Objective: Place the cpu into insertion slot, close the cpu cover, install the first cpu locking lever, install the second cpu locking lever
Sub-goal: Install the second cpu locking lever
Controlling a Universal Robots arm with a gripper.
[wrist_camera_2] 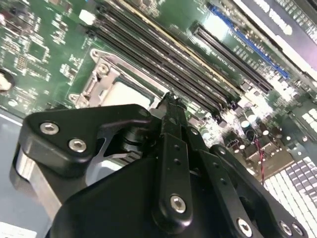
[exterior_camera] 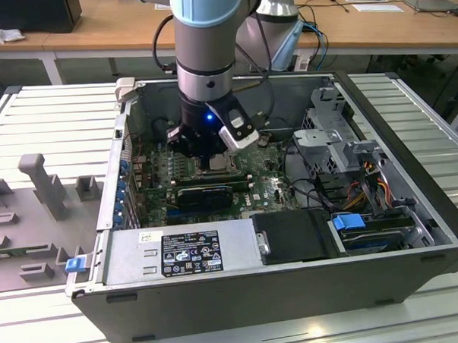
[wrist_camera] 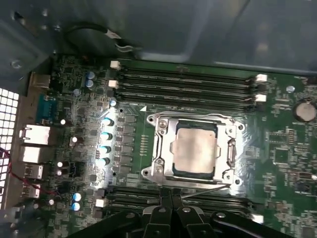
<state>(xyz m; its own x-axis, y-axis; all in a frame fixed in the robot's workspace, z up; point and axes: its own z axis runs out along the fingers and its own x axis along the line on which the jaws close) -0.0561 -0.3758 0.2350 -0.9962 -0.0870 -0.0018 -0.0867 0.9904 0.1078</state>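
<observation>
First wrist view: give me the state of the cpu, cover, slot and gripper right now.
cpu: seated flat in the slot, pale face up.
cover: closed down around the cpu, which shows through its window.
slot: filled, framed by the cover.
gripper: fingers together, empty, at the slot's edge by a thin lever.
case: open, lying on its side.

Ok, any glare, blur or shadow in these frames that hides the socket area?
First wrist view: the cpu and the cpu cover are evenly lit, with mild glare on the capacitors. Second wrist view: the gripper looms soft and dark in the foreground, covering much of the insertion slot. Exterior view: the arm shades the socket, and a blue light glows on it.
</observation>
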